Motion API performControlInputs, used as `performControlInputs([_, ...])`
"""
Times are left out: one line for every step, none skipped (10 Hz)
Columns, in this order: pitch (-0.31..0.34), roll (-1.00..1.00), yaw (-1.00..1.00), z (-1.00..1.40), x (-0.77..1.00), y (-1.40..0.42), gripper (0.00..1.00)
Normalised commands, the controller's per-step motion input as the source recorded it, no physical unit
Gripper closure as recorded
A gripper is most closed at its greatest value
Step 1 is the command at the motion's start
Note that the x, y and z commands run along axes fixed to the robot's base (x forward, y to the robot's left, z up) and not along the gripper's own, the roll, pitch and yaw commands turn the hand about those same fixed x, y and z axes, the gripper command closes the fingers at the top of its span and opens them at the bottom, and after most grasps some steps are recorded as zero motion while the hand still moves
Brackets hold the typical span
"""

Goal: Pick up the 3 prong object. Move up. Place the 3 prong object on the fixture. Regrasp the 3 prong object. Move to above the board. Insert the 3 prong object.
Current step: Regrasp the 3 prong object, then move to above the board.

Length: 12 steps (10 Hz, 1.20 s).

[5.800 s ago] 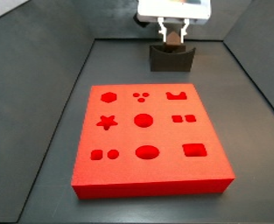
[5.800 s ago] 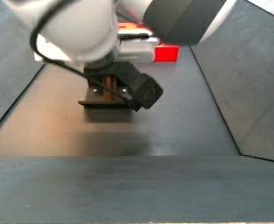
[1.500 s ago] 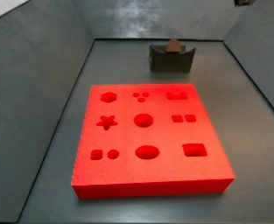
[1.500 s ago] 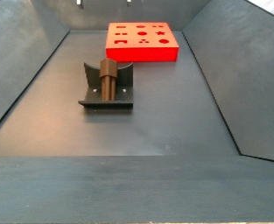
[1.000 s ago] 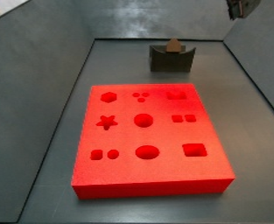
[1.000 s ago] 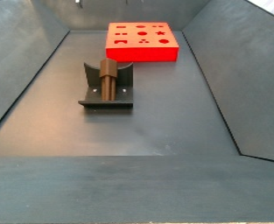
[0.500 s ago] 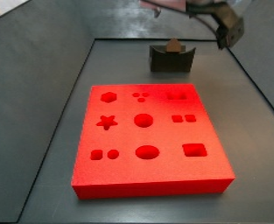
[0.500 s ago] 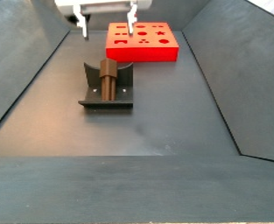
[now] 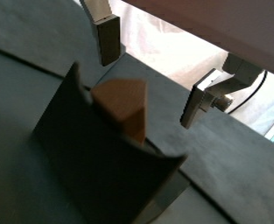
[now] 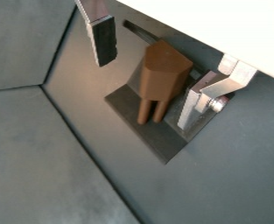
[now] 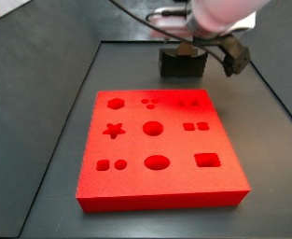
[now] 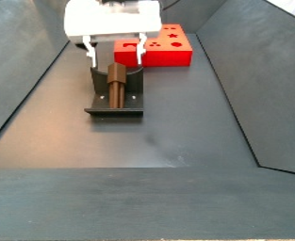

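Dark grey floor (image 12: 175,141) of a walled bin. Directly on it: the red board (image 11: 159,147), lying flat, and the fixture (image 12: 114,105), well apart from the board near a far wall. Pincer (image 12: 113,55) hangs above the fixture, fingers spread, off the floor.

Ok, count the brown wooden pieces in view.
1. The 3 prong object rests in the fixture, between the open end effector's fingers, untouched. None shows on the board; its cutouts look empty.
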Motion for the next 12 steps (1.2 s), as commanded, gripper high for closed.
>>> performControlInputs([-0.057, 0.07, -0.04, -0.69, 0.09, 0.01, 0.0])
performControlInputs([-0.032, 0.07, -0.04, -0.5, 0.07, 0.01, 0.0])
performControlInputs([-0.018, 0.06, -0.03, -0.36, 0.07, 0.0, 0.0])
performControlInputs([0.008, 0.05, -0.02, -0.23, 0.06, 0.0, 0.0])
performControlInputs([0.013, 0.05, -0.02, -0.19, 0.01, 0.0, 0.0])
performControlInputs([0.011, 0.05, -0.01, -0.19, 0.02, 0.0, 0.0])
performControlInputs([0.011, 0.05, -0.01, -0.19, 0.02, 0.0, 0.0])
performControlInputs([0.011, 0.05, 0.0, -0.19, 0.02, 0.0, 0.0])
performControlInputs([0.011, 0.05, 0.0, -0.19, 0.02, 0.0, 0.0])
performControlInputs([0.0, 0.0, 0.0, 0.0, 0.0, 0.0, 1.0])
performControlInputs([-0.157, 0.25, 0.02, 1.0, -0.05, 0.14, 1.0])
performControlInputs([-0.158, 0.24, 0.01, 1.0, -0.05, 0.14, 1.0])
